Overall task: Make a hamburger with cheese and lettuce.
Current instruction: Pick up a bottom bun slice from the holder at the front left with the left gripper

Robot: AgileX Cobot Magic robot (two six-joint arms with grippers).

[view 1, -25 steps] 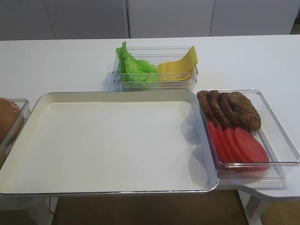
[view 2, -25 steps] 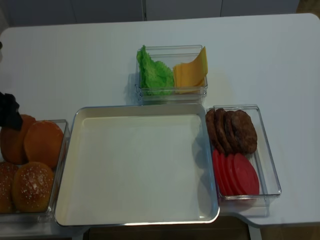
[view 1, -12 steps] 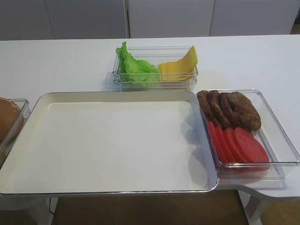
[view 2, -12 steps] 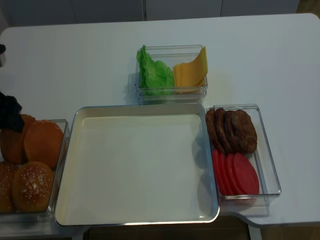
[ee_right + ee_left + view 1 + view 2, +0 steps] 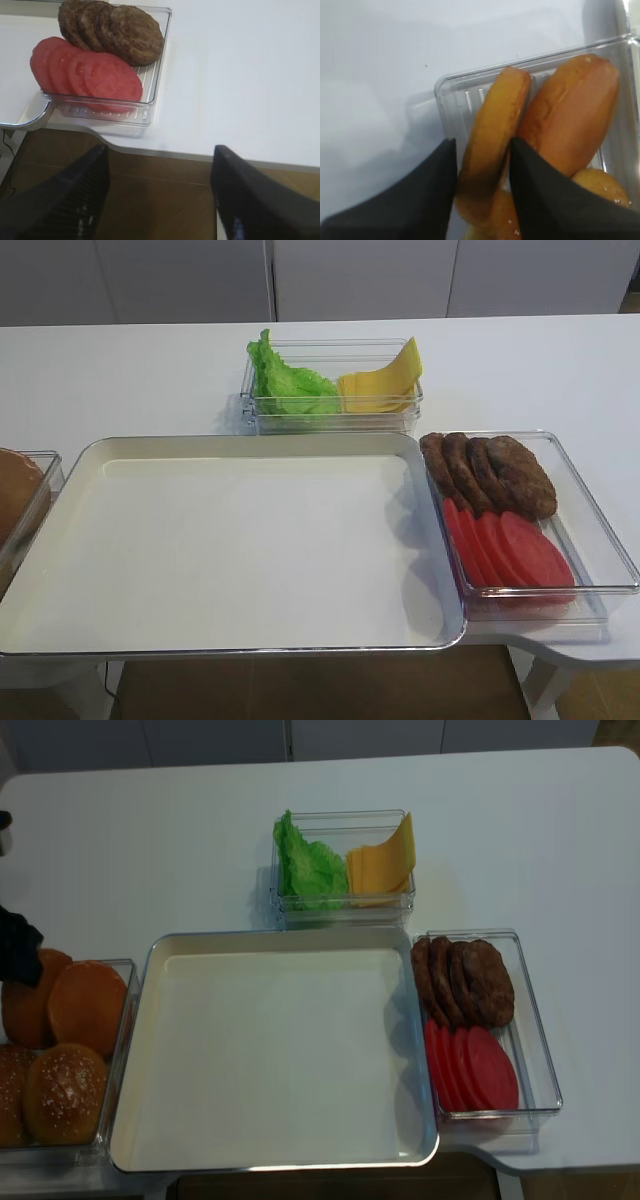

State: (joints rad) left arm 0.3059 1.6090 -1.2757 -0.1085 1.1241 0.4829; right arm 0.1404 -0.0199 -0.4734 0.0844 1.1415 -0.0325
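In the left wrist view a golden-brown bun half (image 5: 500,110) of the hamburger stands on edge in a clear container (image 5: 440,90). My left gripper (image 5: 481,146) is shut on it, one black finger pressed to each face. From above, this gripper (image 5: 18,948) shows only as a dark shape at the left edge over the buns (image 5: 88,1005). Green lettuce (image 5: 285,385) and yellow cheese slices (image 5: 385,380) share a clear box at the back. My right gripper (image 5: 160,165) is open over the table's front edge with only floor between its fingers.
A large white tray (image 5: 250,540) fills the middle. A clear container to its right holds brown patties (image 5: 490,472) and red tomato slices (image 5: 510,545). Seeded bun tops (image 5: 62,1090) lie in the near part of the bun container. A second bun half (image 5: 575,110) leans beside the held one.
The left gripper's dark shape has shifted slightly towards the left edge over the bun container. Nothing else on the table has moved.
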